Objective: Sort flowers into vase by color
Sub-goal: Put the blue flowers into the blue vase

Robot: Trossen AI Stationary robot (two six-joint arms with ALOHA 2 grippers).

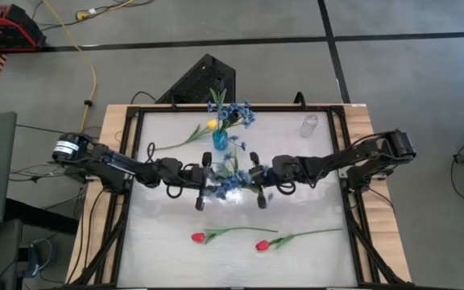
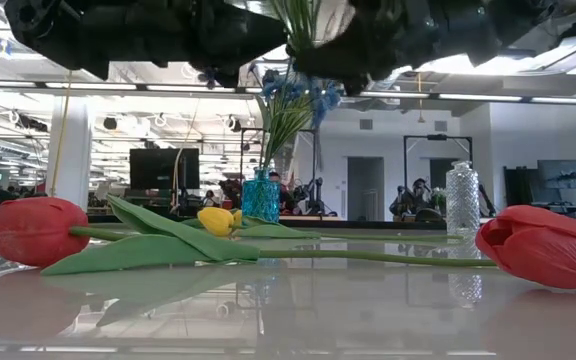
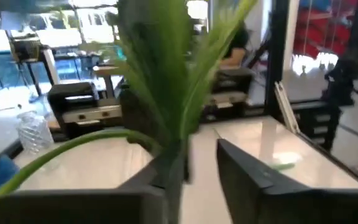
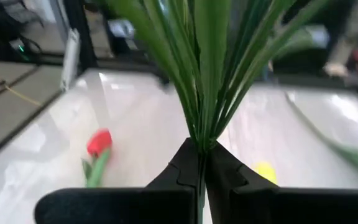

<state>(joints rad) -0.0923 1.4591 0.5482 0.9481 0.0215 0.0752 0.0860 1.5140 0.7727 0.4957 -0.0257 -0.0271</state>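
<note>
Glossy white table [image 1: 312, 201], textured clear-glass vase [image 2: 462, 198], wooden edge [image 1: 375, 209]

From above, the two hands meet over the blue spray [image 1: 230, 181], so its stem and where each hand grips are hidden. In the low view both arms are cut off at the top edge, and the spray's [image 2: 298, 95] stem runs out of sight there. The left wrist view blurs the leaves [image 3: 166, 74]; whether the left hand [image 3: 194, 168] grips is unclear. The clear vase [image 1: 309, 125] is too small to detail only in the high view.
</note>
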